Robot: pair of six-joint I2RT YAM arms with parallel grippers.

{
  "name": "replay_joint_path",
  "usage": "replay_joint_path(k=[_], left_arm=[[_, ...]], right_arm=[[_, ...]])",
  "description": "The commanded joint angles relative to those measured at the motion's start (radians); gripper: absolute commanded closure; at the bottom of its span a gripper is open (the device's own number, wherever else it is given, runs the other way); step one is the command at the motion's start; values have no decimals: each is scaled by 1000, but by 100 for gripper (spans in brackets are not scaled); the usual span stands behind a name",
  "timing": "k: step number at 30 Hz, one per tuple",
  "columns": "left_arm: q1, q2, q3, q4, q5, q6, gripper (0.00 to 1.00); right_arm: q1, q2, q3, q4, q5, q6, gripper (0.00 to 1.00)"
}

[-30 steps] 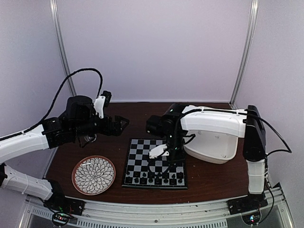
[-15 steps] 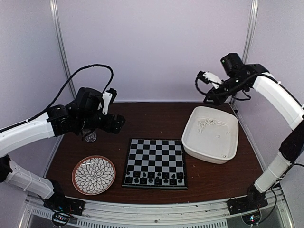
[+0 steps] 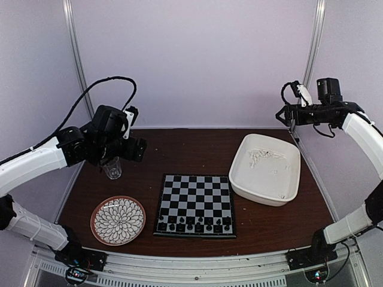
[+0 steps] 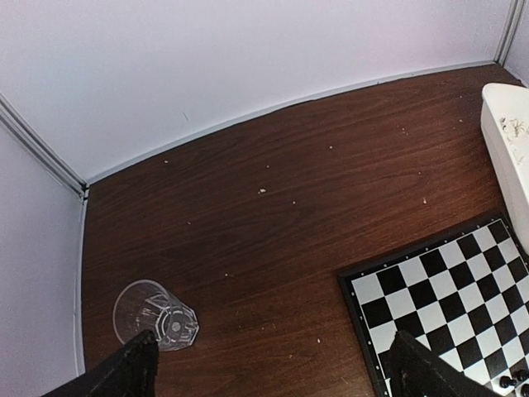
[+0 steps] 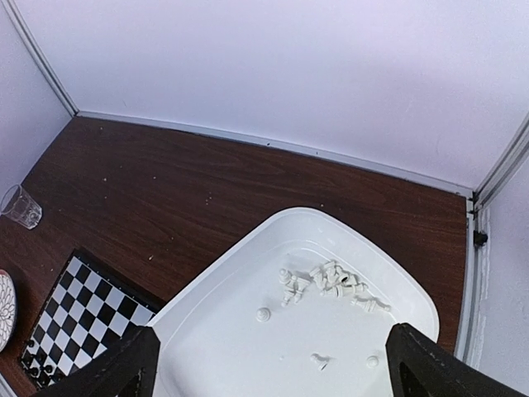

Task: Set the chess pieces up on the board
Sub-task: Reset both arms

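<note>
Pulled my right claw (image 5: pixel 269 370) off the board (image 3: pixel 195 200), up over the far-right tub (image 5: pixel 231 256). Jaws were open, empty. White pieces (image 5: pixel 331 281) probably next.

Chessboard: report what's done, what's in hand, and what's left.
Done: black chess pieces stand along the board's near edge. In hand: nothing. The left gripper and right gripper are both raised, open and empty. Left: the white pieces lie heaped in the white tub, and the board's far rows are bare, so the whole white side is yet to be placed.
</note>
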Motion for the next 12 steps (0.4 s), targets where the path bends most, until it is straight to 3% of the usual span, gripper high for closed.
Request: replay_joint_path(k=[1, 12], left_arm=[[5, 1, 24, 19, -28, 17, 2], [5, 4, 41, 7, 13, -1, 2]], right_arm=[[-6, -65, -84, 110, 59, 67, 0], [-15, -71, -92, 134, 74, 140, 1]])
